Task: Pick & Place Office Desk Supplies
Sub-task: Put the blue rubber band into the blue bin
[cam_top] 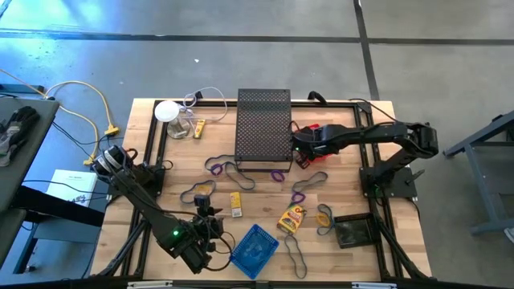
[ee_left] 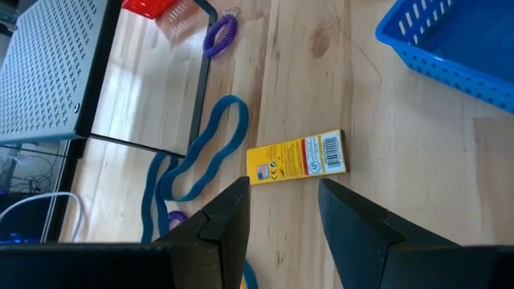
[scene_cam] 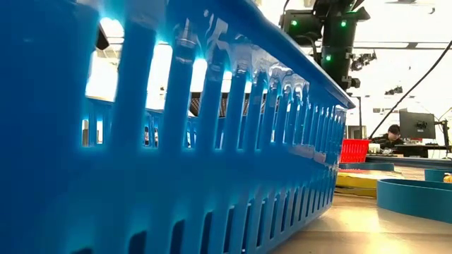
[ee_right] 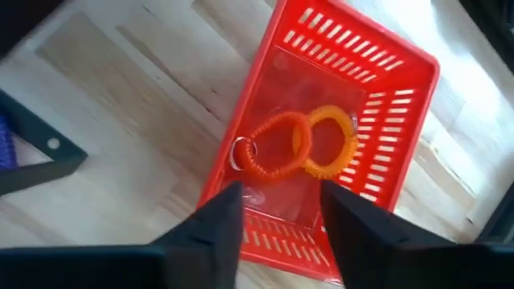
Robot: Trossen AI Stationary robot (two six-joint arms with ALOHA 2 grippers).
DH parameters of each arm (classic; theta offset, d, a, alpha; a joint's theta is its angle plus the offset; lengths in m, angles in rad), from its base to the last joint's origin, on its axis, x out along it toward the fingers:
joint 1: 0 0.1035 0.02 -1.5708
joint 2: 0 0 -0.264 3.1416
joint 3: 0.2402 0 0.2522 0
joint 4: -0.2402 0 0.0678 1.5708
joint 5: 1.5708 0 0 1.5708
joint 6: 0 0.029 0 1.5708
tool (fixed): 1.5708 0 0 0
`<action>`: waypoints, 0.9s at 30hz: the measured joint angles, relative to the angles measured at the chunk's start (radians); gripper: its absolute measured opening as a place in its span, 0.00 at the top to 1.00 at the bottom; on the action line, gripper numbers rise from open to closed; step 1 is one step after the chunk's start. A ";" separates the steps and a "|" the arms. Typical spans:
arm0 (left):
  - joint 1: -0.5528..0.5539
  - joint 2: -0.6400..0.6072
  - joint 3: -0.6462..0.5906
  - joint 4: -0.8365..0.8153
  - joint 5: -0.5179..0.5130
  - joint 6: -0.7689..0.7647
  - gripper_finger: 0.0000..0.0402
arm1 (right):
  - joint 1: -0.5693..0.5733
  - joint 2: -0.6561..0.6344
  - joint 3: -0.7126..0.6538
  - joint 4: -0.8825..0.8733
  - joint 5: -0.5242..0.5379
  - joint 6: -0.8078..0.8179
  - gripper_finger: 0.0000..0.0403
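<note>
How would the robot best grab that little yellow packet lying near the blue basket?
Probably from straight above, pinching across its two long edges. The yellow packet lies flat on the table, and the left gripper, fingers open, is off one long side.

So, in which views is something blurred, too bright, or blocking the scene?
Low view: the blue basket fills the frame, near and soft, with bright light glaring through its slots. Left wrist view: a pale sheen lies on the wooden table beside the black mesh box. Right wrist view: the right claw is blurred, and the red basket is sharper.
</note>
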 joint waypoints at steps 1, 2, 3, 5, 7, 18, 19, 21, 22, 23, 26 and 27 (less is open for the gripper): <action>0.000 0.000 0.000 0.000 0.000 0.004 0.65 | 0.004 0.000 0.000 -0.009 -0.013 0.000 0.55; 0.000 0.000 0.000 0.000 0.000 0.006 0.65 | 0.008 0.000 0.000 -0.022 -0.030 0.001 0.52; 0.000 0.000 0.000 0.000 0.000 0.006 0.65 | 0.013 -0.004 0.000 -0.040 -0.057 0.006 0.50; 0.000 0.000 0.000 -0.001 0.000 0.006 0.65 | 0.025 -0.017 0.001 -0.079 -0.118 0.036 0.46; 0.000 0.000 0.000 -0.002 0.000 0.007 0.65 | 0.043 -0.030 0.001 -0.118 -0.168 0.077 0.45; 0.003 0.000 -0.001 -0.002 -0.017 0.016 0.65 | 0.257 -0.105 0.001 -0.230 -0.284 0.364 0.49; 0.003 0.000 -0.001 -0.001 -0.016 0.013 0.65 | 0.281 -0.105 0.001 -0.235 -0.290 0.391 0.49; 0.003 0.000 -0.001 0.001 -0.009 0.011 0.65 | 0.323 -0.102 -0.002 -0.239 -0.299 0.417 0.50; 0.003 0.000 -0.002 0.001 -0.002 0.010 0.65 | 0.341 -0.100 -0.009 -0.237 -0.299 0.427 0.51; 0.003 0.000 -0.003 0.001 0.004 0.009 0.65 | 0.354 -0.098 -0.018 -0.238 -0.296 0.439 0.51; 0.003 0.000 -0.005 0.001 0.007 0.009 0.65 | 0.377 -0.098 -0.059 -0.219 -0.250 0.498 0.52; 0.003 0.000 -0.005 0.001 0.007 0.009 0.65 | 0.378 -0.098 -0.079 -0.206 -0.235 0.519 0.53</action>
